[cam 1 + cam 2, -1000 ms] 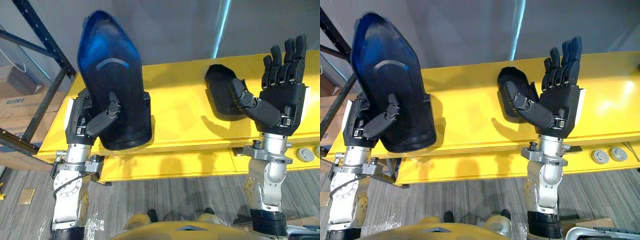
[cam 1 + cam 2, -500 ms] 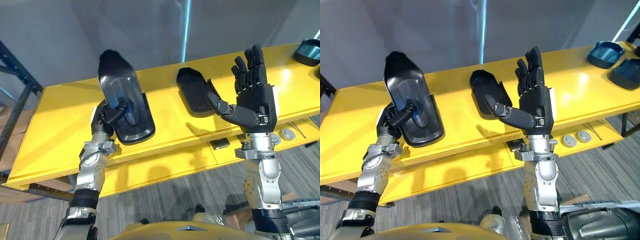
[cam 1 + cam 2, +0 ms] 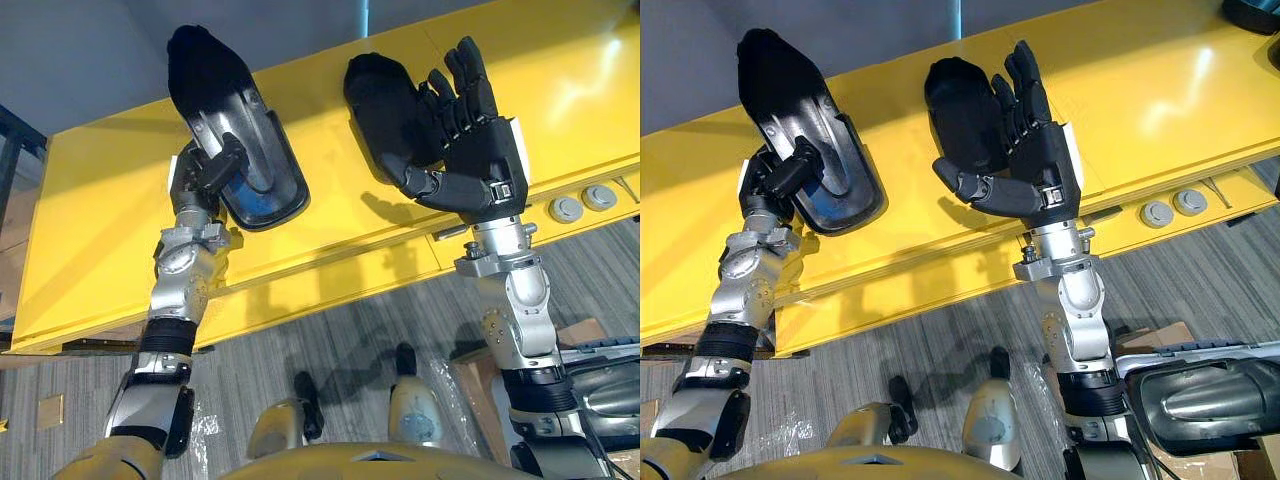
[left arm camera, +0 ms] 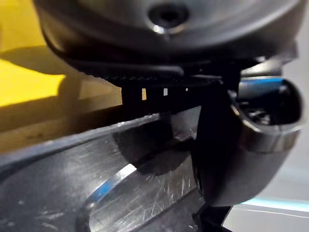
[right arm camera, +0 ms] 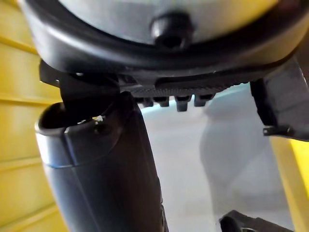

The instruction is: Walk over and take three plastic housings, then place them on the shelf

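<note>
My left hand (image 3: pixel 204 176) is shut on a long dark plastic housing (image 3: pixel 240 150), thumb across its shiny inner face (image 4: pixel 96 179). The housing stands tilted over the yellow shelf surface (image 3: pixel 90 200), its lower end at the surface. A second dark housing (image 3: pixel 378 100) lies flat on the yellow surface further right. My right hand (image 3: pixel 472 150) is open, fingers straight, palm up against that housing's near right side; I cannot tell whether it touches. Its thumb (image 5: pixel 106 174) sticks out sideways, holding nothing.
Another dark housing (image 3: pixel 1255 10) sits at the yellow surface's far right end. Two round silver discs (image 3: pixel 583 203) lie on the lower ledge. A large grey moulded part (image 3: pixel 1205 395) on cardboard rests on the floor at lower right. A dark rack post (image 3: pixel 12 135) stands at left.
The whole picture has shifted, so the camera moved. My right hand has come down a little beside the second housing. My left hand keeps its hold on the first housing.
</note>
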You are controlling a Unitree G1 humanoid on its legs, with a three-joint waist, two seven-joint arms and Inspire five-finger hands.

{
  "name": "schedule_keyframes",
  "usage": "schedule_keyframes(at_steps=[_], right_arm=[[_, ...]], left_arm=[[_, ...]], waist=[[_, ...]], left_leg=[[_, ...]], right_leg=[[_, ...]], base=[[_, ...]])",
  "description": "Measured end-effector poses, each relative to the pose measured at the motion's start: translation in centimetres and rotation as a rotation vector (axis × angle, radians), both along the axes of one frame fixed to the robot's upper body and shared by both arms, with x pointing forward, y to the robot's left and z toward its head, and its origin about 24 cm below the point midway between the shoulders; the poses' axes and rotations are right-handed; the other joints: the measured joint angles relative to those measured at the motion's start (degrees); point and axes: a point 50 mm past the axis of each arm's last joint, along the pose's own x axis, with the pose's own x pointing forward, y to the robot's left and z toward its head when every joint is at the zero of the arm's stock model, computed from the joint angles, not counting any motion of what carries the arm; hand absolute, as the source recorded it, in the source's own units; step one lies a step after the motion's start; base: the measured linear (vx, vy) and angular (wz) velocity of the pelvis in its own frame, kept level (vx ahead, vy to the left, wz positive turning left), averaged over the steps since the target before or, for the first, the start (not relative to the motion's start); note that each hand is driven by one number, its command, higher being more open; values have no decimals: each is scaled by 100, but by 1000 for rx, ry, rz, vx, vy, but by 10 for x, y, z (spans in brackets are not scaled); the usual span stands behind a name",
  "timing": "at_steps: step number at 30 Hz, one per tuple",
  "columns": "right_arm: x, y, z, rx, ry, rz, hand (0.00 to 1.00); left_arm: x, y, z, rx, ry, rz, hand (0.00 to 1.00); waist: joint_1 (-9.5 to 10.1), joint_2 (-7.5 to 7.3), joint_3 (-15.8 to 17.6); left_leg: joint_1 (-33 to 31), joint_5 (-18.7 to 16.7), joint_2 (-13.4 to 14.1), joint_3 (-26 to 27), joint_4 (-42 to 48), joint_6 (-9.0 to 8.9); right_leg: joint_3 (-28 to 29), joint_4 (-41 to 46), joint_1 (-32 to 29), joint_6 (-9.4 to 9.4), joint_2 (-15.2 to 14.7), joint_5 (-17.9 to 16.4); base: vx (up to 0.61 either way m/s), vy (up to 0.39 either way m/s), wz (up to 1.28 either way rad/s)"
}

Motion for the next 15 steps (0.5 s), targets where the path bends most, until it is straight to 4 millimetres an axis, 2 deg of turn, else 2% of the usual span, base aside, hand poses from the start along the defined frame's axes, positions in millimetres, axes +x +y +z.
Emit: schedule_keyframes(at_steps=[5, 6, 10, 15], right_arm=[[-5, -1, -5, -1, 20, -1, 100], [-6, -1, -7, -4, 28, 1, 100], [-8, -3, -11, -3, 41, -8, 100], [-16, -5, -19, -5, 68, -9, 100]], left_arm=[[0, 4, -6, 28, 76, -50, 0], [-2, 4, -11, 28, 99, -60, 100], [-7, 6, -22, 29, 151, -97, 100], [-15, 10, -28, 123, 177, -127, 100]], waist=[[19, 8, 9], [3, 12, 11], [-1, 17, 11], [-8, 38, -1]], left_leg=[[119, 0, -1, 4, -10, 0], [184, -4, 0, 0, -17, -4], [267, -10, 2, 4, -52, -9], [449, 27, 13, 4, -176, -9]], right_leg=[[10, 79, 72, 5, -8, -52], [3, 79, 142, 10, -9, -68], [1, 76, 215, 9, -8, -83], [-18, -31, 385, 36, -5, -61]], base=[[0, 0, 0], [-6, -5, -3], [-17, -4, -2], [5, -3, -2]])
